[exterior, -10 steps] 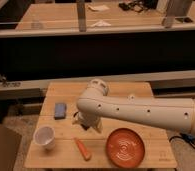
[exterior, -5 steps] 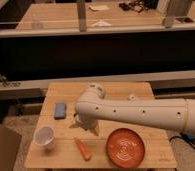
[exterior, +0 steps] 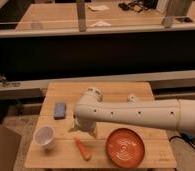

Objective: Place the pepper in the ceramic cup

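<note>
Wooden surface [exterior: 115, 90], viewed from above and in front. White arm [exterior: 141, 115] reaches in from the right edge, across the middle of the surface, and bends downward at its left end.

Gripper [exterior: 85, 132] hangs under that bend, low over the surface, just behind the pepper [exterior: 83, 149] and apart from it. It is open. Nothing seen in its grasp.

Pepper lies flat on the surface near the front edge, orange-red, slanted, with its far end toward the gripper. Ceramic cup [exterior: 44, 137] stands upright to the left of the pepper, near the front left corner and apart from it; white, mouth up. Orange plate [exterior: 125, 148] lies to the right of the pepper, near the front edge, partly under the arm's line. A small blue block [exterior: 60, 110] lies behind the cup, left of the arm's bend.

Change over the last second: the bend of the arm has come down a little and the gripper has dropped nearer the surface, closing on the pepper from behind. Pepper, cup, plate and blue block lie where they were.
</note>
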Tool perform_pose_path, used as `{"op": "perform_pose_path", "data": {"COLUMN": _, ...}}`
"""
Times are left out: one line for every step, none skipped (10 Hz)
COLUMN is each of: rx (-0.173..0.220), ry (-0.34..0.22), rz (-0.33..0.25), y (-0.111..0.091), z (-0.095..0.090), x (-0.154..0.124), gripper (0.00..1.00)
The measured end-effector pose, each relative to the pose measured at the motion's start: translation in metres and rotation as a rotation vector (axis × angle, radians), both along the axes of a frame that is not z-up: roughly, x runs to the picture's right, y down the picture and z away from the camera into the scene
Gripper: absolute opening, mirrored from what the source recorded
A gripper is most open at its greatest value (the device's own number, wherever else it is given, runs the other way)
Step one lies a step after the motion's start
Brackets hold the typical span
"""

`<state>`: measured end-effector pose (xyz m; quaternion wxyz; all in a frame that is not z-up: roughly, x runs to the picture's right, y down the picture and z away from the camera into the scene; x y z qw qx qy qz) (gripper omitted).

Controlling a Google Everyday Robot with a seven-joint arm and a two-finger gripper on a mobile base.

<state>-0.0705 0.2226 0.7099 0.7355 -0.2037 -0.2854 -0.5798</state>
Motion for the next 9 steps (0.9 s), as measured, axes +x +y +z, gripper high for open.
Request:
{"op": "perform_pose_path", "data": {"rx": -0.006, "ry": -0.007, "rz": -0.003, "y": 0.003, "z": 0.002, "x": 0.0, "gripper": 0.8}}
{"op": "perform_pose_path", "data": {"rx": -0.01, "ry": -0.013, "rz": -0.007, "y": 0.006, "z": 0.004, "x": -0.001, "gripper": 0.8}}
{"op": "perform_pose_path", "data": {"rx": -0.015, "ry": -0.02, "rz": -0.014, "y": 0.007, "z": 0.006, "x": -0.002, "gripper": 0.8}}
{"op": "perform_pose_path", "data": {"rx": -0.019, "ry": -0.024, "rz": -0.017, "y": 0.009, "z": 0.009, "x": -0.003, "gripper": 0.8}}
{"op": "perform_pose_path", "data": {"rx": -0.024, "ry": -0.029, "rz": -0.024, "y": 0.013, "z": 0.014, "x": -0.005, "gripper": 0.8}}
{"op": "perform_pose_path", "data": {"rx": -0.031, "ry": -0.036, "rz": -0.033, "y": 0.016, "z": 0.017, "x": -0.007, "gripper": 0.8}}
{"op": "perform_pose_path", "data": {"rx": -0.036, "ry": -0.038, "rz": -0.036, "y": 0.019, "z": 0.02, "x": -0.006, "gripper": 0.8}}
{"op": "perform_pose_path", "data": {"rx": -0.04, "ry": -0.039, "rz": -0.038, "y": 0.021, "z": 0.023, "x": -0.006, "gripper": 0.8}}
{"op": "perform_pose_path", "data": {"rx": -0.044, "ry": -0.044, "rz": -0.043, "y": 0.023, "z": 0.025, "x": -0.008, "gripper": 0.8}}
